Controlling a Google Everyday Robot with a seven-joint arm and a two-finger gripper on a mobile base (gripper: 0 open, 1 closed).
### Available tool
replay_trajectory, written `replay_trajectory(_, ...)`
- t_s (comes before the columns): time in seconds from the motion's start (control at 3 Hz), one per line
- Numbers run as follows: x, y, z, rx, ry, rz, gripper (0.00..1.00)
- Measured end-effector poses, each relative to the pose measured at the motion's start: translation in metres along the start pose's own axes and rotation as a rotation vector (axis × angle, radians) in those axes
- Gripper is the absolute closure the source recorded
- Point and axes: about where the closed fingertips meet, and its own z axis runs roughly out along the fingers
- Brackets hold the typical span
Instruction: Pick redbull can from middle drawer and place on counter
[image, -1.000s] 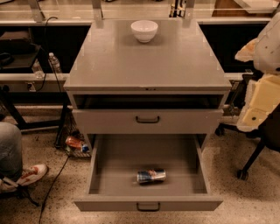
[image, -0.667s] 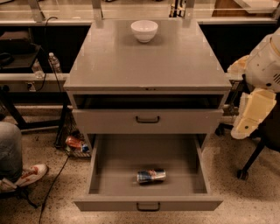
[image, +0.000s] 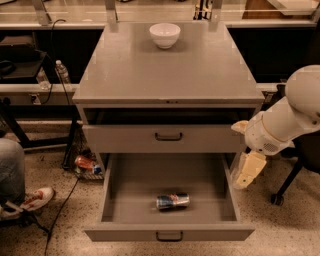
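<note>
The redbull can (image: 172, 201) lies on its side in the pulled-out middle drawer (image: 145, 175), near the drawer's front centre. The counter (image: 170, 70) is the flat grey top of the cabinet. My gripper (image: 247, 171) hangs pointing down from the white arm (image: 285, 117), just outside the open drawer's right wall. It is to the right of the can and higher, and touches nothing.
A white bowl (image: 165, 34) stands at the back of the counter. A second grey drawer front (image: 167, 137) above the open one is closed. An orange-red bottle-like object (image: 85, 162) lies in a wire basket at the left. A person's leg and shoe (image: 30, 198) are at the far left.
The arm and gripper have moved left and down, from beside the cabinet's right side to the right wall of the open drawer. The can has not moved.
</note>
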Motion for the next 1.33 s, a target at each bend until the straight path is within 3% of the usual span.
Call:
replay_trajectory(0.67, 0.005, 0.001, 0.006, -0.006, -0.024, 0.009, 0.00)
replay_trajectory(1.0, 0.033, -0.004, 0.066, -0.033, -0.136, 0.083, 0.00)
replay_trajectory(1.33, 0.050, -0.008, 0.110, -0.052, -0.202, 0.130, 0.00)
